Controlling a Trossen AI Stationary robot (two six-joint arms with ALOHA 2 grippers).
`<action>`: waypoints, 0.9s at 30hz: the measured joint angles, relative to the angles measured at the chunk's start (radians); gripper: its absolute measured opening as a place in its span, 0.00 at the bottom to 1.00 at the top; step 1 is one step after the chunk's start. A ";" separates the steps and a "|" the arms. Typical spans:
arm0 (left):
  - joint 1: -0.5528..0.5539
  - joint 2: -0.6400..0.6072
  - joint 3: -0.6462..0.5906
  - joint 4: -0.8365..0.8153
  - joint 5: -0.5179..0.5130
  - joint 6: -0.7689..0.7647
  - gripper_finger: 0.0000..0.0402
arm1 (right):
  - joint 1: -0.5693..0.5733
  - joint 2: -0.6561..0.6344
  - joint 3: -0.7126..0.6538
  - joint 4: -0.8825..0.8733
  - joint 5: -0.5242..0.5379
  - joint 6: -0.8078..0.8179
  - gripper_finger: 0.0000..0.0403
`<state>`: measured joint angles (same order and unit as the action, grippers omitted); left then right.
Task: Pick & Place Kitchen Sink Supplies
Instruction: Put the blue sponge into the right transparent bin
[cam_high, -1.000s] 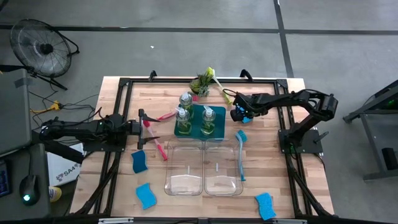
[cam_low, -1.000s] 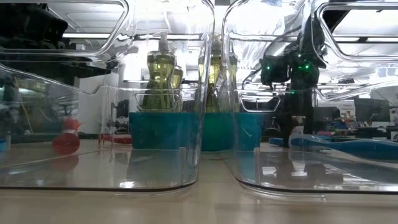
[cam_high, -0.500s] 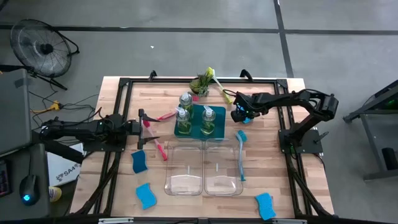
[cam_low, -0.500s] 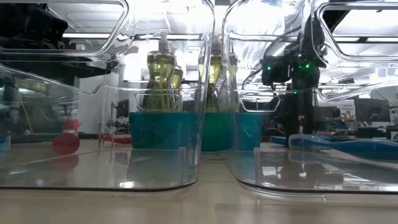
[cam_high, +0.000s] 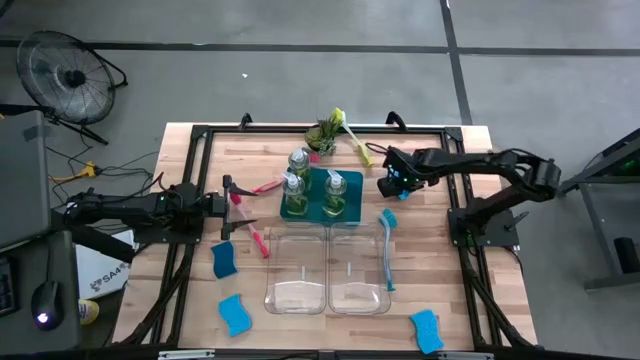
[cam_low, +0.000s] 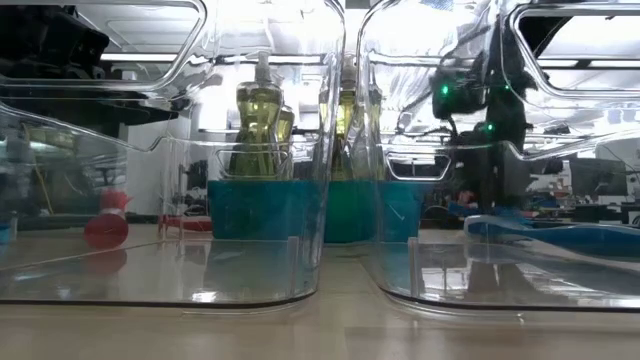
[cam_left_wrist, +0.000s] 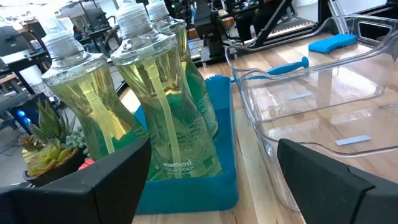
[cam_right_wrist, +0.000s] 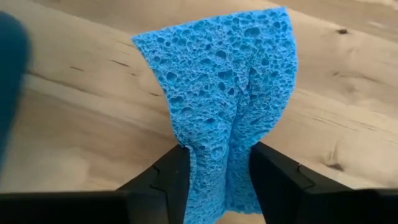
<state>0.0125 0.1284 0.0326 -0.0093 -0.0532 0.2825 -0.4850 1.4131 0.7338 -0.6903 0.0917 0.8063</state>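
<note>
High view: a blue sponge (cam_high: 389, 189) is being carried by the right gripper (cam_high: 391, 183), beside the teal tray (cam_high: 322, 208).
Right wrist view: the sponge is being pinched between the fingers (cam_right_wrist: 166, 179); transport is judged in hand, release into a clear bin (cam_high: 355, 270) being called for.
Left wrist view: the left gripper (cam_left_wrist: 205, 180) is being held spread, soap bottles (cam_left_wrist: 163, 106) ahead of the fingers.

Bare table (cam_high: 420, 255) right of blue brush (cam_high: 387, 248)
</note>
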 joint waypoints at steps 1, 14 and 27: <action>0.000 0.000 0.000 0.000 0.000 0.000 0.86 | 0.001 -0.019 0.000 -0.003 -0.004 0.003 0.36; 0.000 0.000 0.000 0.000 0.000 0.000 0.86 | 0.076 -0.305 0.002 -0.069 -0.116 0.057 0.36; 0.000 0.000 0.000 0.000 0.000 0.000 0.86 | 0.309 -0.461 0.003 -0.056 -0.152 0.103 0.36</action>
<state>0.0124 0.1287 0.0326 -0.0093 -0.0532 0.2826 -0.1761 0.9524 0.7368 -0.7468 -0.0605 0.9092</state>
